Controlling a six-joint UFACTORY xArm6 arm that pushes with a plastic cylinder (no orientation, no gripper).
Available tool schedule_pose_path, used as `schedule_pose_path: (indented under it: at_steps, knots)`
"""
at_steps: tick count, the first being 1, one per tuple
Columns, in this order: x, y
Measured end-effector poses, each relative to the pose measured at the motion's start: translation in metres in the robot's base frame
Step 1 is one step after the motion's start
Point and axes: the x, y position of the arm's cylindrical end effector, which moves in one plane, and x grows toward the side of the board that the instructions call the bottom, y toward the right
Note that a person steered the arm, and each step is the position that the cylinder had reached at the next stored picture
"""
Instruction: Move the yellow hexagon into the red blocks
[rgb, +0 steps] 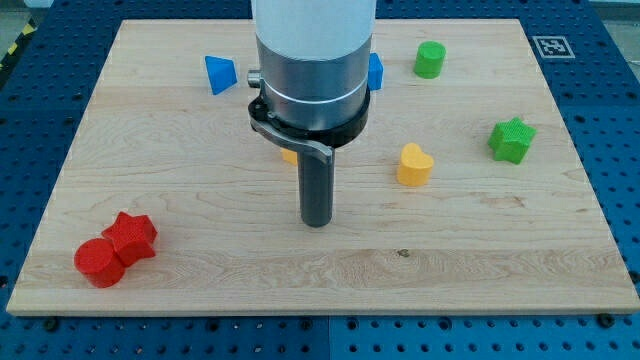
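my tip is a bare rod, no fingers to open. the yellow hexagon hides just behind it; a skewed push could miss the red blocks.

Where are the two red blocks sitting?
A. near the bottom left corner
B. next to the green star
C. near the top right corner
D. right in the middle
A: the red blocks touch each other near the bottom left corner of the board.
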Motion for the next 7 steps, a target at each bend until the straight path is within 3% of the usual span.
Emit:
schedule_pose_path:
  at_steps: [3,4,6,7]
  knots:
    - [-0.013,0.052]
    - [-0.064,0.052]
    - [-0.125,0.017]
    - [-0.12,-0.016]
